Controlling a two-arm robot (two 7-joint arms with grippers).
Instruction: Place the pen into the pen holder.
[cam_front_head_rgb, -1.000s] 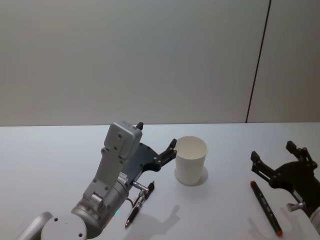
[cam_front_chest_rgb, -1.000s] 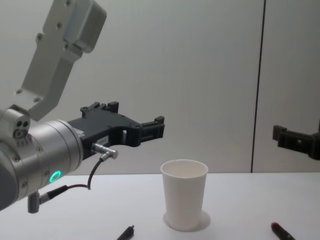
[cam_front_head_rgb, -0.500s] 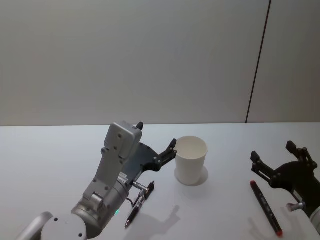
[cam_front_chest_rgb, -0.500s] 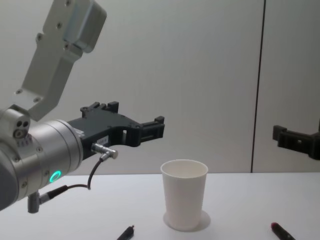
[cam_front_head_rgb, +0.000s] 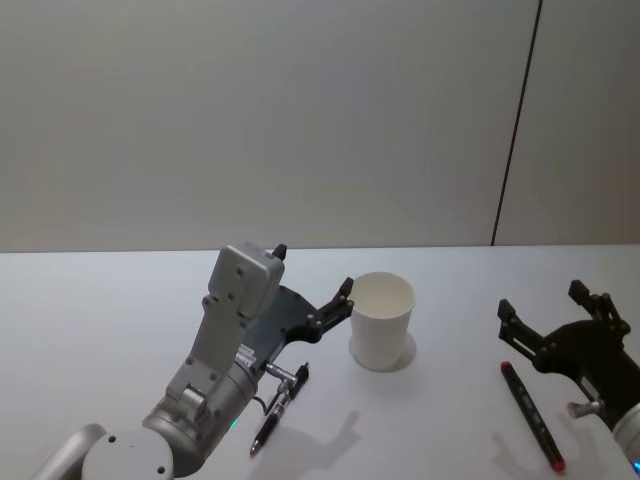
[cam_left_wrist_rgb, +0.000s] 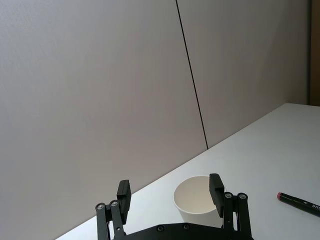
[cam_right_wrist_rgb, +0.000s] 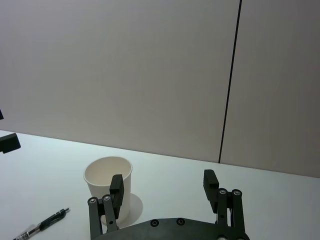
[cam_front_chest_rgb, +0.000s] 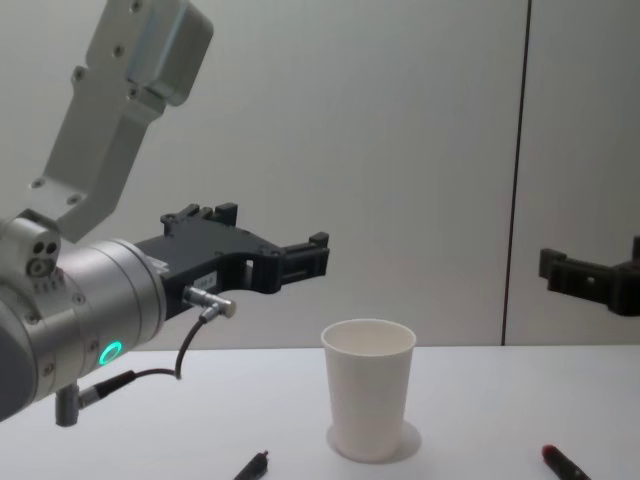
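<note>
Even soft light, faint shadows, sharp

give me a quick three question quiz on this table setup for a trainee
1. True or false: the paper cup lies tipped on its side.
2. How many pens lie on the table? A) one B) two C) three
3. Fill in: the left gripper and the right gripper both have their fingers ___ and hold nothing.

Key
1. False: it stands upright, mouth up.
2. B: a black pen to the left of the cup and a red-tipped pen to the right of it.
3. open
</note>
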